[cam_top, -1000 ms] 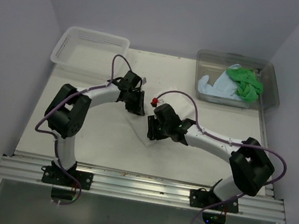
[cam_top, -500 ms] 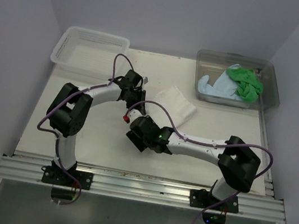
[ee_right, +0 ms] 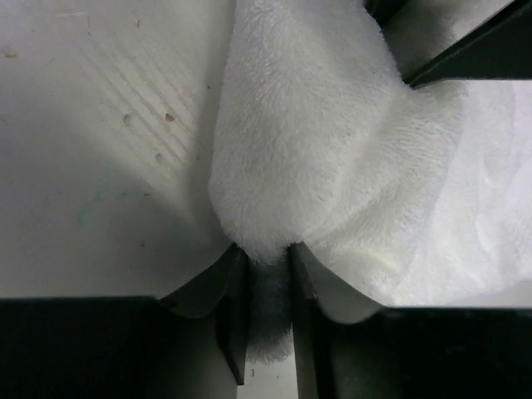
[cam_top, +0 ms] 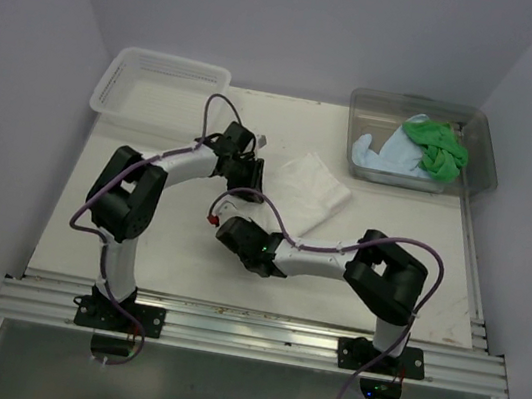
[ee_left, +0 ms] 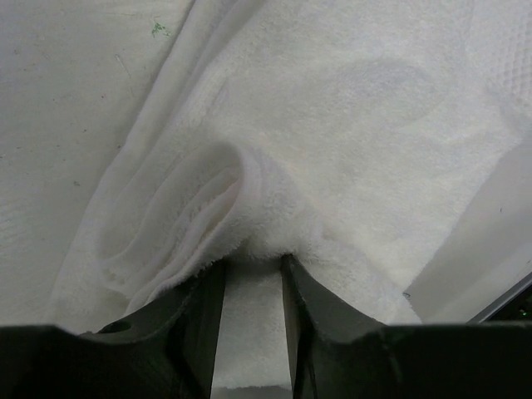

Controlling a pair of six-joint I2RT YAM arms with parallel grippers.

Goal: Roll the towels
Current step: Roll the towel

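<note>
The clear tub (cam_top: 484,165) stands at the far right corner of the table (cam_top: 167,250). Inside it the green towel (cam_top: 436,146) lies bunched on the light blue towel (cam_top: 376,156), which is crumpled toward the tub's left end. The white towel (cam_top: 314,189) lies outside the tub, on the table just in front of its left end and a little further left, rumpled rather than flat. The left fingers (ee_left: 218,278) stand at the towel edge that faces away from the tub. They are parted and opening, with a folded-over ridge of white cloth that bulges just ahead of their tips. The right fingers (ee_right: 239,291), nearer the arm bases than the tub and further left of it, are almost closed on a thick fold of the same towel. The white lattice basket (cam_top: 163,82) sits level with the tub, well to its left.
</note>
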